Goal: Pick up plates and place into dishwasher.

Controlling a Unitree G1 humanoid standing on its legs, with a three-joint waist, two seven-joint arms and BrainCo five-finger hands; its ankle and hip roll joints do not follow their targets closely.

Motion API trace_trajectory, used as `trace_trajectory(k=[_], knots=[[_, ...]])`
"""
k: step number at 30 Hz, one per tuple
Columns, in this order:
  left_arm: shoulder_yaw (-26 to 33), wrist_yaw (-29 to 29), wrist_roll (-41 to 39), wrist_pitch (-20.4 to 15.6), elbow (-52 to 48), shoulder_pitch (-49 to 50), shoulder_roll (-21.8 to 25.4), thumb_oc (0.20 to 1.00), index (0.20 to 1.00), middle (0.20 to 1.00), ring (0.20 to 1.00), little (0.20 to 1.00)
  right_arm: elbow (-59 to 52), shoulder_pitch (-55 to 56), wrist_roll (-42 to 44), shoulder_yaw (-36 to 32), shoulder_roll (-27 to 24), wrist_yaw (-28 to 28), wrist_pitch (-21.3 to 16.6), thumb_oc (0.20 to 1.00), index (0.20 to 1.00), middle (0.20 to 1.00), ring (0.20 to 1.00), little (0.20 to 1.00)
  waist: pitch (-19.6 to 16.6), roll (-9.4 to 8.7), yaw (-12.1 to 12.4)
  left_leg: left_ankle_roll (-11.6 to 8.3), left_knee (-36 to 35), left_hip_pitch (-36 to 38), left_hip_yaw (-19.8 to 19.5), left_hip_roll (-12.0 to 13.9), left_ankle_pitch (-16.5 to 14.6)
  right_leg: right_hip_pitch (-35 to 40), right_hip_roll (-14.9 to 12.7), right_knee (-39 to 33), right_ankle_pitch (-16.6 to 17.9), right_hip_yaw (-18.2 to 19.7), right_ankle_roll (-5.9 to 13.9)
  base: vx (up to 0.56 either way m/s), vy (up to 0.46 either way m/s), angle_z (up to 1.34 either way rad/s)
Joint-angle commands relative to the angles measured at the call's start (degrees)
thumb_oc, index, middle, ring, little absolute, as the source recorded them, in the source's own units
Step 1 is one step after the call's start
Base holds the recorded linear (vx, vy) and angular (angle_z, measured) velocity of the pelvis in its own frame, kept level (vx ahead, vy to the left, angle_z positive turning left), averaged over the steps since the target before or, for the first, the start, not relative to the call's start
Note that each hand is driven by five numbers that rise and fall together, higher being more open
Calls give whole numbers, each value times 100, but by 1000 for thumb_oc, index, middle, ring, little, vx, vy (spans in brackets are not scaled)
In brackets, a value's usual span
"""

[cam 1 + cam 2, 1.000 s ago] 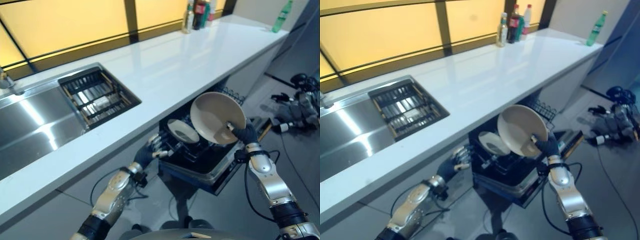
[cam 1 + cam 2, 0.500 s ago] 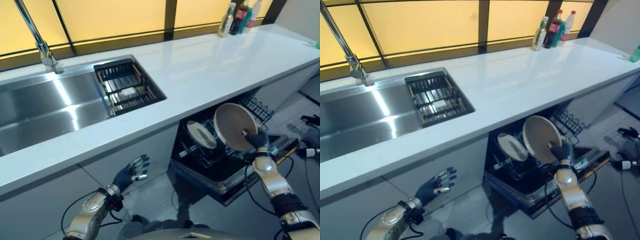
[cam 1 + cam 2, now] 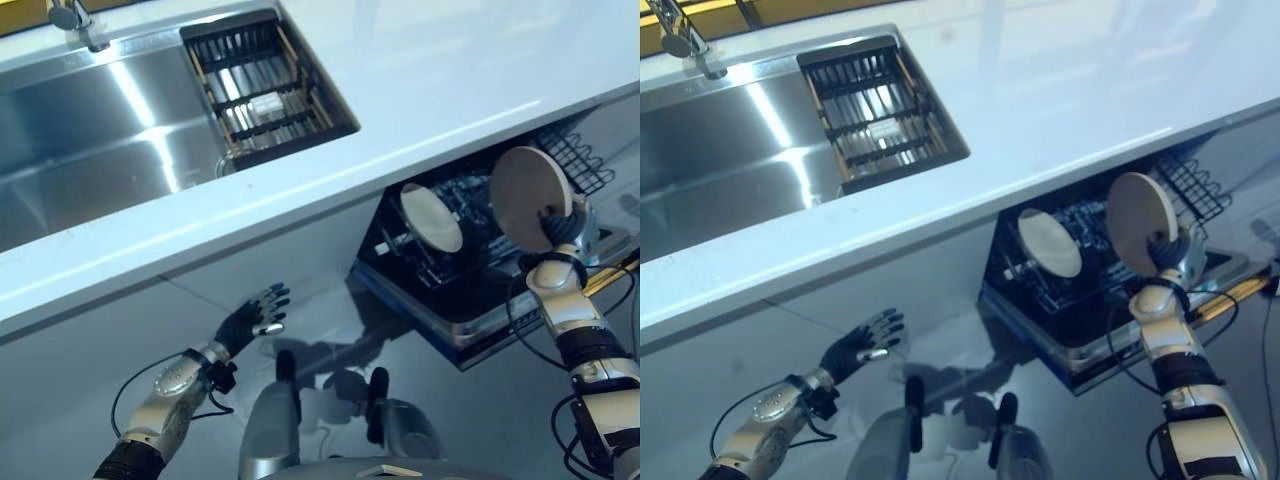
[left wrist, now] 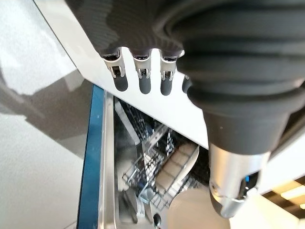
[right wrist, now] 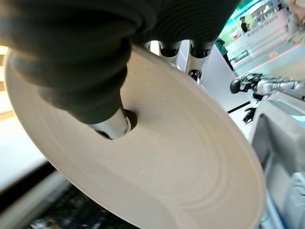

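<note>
My right hand [image 3: 562, 228] is shut on a beige plate [image 3: 528, 190], thumb pressed on its face [image 5: 157, 157] and fingers behind the rim. It holds the plate upright over the right part of the pulled-out dishwasher rack [image 3: 480, 285] under the counter. A second plate [image 3: 431, 217] stands on edge in the rack to the left of it. My left hand [image 3: 250, 320] hangs low in front of the cabinet, left of the dishwasher, fingers straight and empty [image 4: 140, 76].
The white counter [image 3: 450, 70] overhangs the dishwasher. A steel sink [image 3: 90, 130] with a dark slatted drain rack [image 3: 265, 90] lies at the upper left, with a tap [image 3: 75, 15] behind. The open dishwasher door [image 3: 470, 330] sticks out over the grey floor.
The camera has tipped down, so the whole scene shifted. The right hand has carried the plate lower and closer to the rack. The left hand stays low and open.
</note>
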Motion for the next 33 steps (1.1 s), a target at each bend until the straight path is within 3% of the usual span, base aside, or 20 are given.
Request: trace_trajectory(k=[1,18,33], knots=[[-138,-42,-298,-414,-485,39,145,1000,1000,1000,1000,1000,117,-352,-329,210,-655,-389,-87,200,200,200,200,200,-106,4,90,315,84,105,270,-117,-516,-380,12,338,97,21,191,10,-46,1],[-561,83,-622,-515,-981,-332,427,1000,1000,1000,1000,1000,1529,-1650,-599,966,-1407,-14,-106,200,200,200,200,200,340,321,210,175,273,-407,119,-93,-373,-698,2,481,4,-56,61,-17,-18,1],[-747,273,-861,-684,-1272,-424,506,1000,1000,1000,1000,1000,1646,-2399,-712,1489,-1731,178,-163,200,200,200,200,200,565,455,287,116,258,-726,-45,-143,-268,-939,7,585,-98,-177,-11,-11,-10,4]])
